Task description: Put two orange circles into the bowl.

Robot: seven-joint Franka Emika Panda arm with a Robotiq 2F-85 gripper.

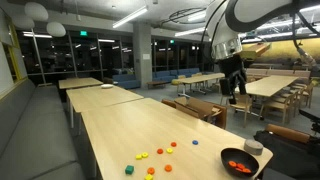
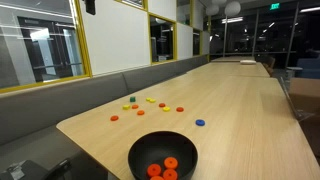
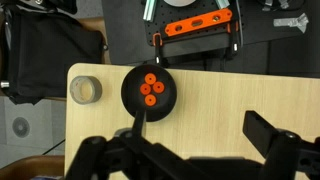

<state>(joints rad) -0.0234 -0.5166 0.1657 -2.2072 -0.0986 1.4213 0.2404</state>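
Note:
The black bowl (image 3: 128,92) sits near the table's end, directly below the wrist camera. Several orange circles (image 3: 150,99) lie inside it. The bowl also shows in both exterior views (image 1: 228,154) (image 2: 140,150), with the orange circles (image 2: 160,169) in it. More orange circles (image 2: 180,108) (image 1: 172,145) lie loose on the table among other coloured pieces. My gripper (image 1: 232,88) hangs high above the table's end. In the wrist view the gripper (image 3: 200,135) is open and empty, its fingers spread wide over bare wood beside the bowl.
A roll of grey tape (image 3: 85,90) stands next to the bowl, also seen in an exterior view (image 1: 252,147). Yellow discs (image 2: 151,100), a blue disc (image 2: 200,123) and other pieces are scattered mid-table. The table edge (image 3: 66,120) is close to the tape. An orange-and-black stand (image 3: 195,28) stands beyond the table's end.

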